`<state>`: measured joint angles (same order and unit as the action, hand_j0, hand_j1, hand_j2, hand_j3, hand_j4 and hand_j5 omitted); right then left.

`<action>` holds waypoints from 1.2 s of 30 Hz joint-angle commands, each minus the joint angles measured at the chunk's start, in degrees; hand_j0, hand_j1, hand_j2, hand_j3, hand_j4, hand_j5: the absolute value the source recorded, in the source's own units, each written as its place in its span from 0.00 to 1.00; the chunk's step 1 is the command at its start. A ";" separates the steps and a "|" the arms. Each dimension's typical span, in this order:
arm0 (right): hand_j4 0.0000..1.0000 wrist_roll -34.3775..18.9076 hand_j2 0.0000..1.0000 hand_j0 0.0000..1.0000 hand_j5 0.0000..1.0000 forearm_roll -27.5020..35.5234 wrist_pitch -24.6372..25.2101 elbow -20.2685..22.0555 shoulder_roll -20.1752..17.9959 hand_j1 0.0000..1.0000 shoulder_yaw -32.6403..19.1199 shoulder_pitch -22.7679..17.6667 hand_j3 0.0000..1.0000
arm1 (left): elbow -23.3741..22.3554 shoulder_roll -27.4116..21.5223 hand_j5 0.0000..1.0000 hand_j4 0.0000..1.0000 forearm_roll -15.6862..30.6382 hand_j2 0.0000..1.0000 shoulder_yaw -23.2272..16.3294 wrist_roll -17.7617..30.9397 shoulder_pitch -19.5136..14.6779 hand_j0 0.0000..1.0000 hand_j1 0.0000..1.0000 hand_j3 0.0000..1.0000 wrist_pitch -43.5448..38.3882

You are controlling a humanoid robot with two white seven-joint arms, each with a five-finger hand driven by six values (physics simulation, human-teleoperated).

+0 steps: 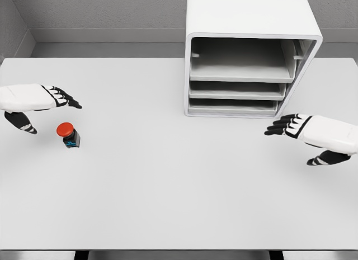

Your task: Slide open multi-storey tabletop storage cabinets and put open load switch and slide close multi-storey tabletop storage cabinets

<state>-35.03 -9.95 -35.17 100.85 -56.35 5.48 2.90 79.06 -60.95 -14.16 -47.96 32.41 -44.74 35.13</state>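
Your left hand comes in from the left edge, well left of the cabinet, fingers extended and relaxed, thumb hanging below, holding nothing. Your right hand sits just below the cabinet's right corner, fingers likewise extended, empty.

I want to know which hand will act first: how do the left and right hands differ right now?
The left hand hovers just above the red-capped switch; the right hand hovers beside the cabinet, far from the switch. The left hand points right, the right hand points left. Both are open and hold nothing.
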 commanded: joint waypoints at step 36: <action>1.00 0.03 1.00 1.00 1.00 -1.03 8.45 -11.12 10.21 1.00 22.12 30.15 1.00 | 3.03 2.59 0.99 0.99 -5.35 0.99 -1.87 0.19 2.28 0.99 0.99 0.99 -0.13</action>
<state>-35.02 -11.20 -26.87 90.44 -46.67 26.17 33.49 82.03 -58.40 -18.95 -49.88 32.63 -42.54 35.12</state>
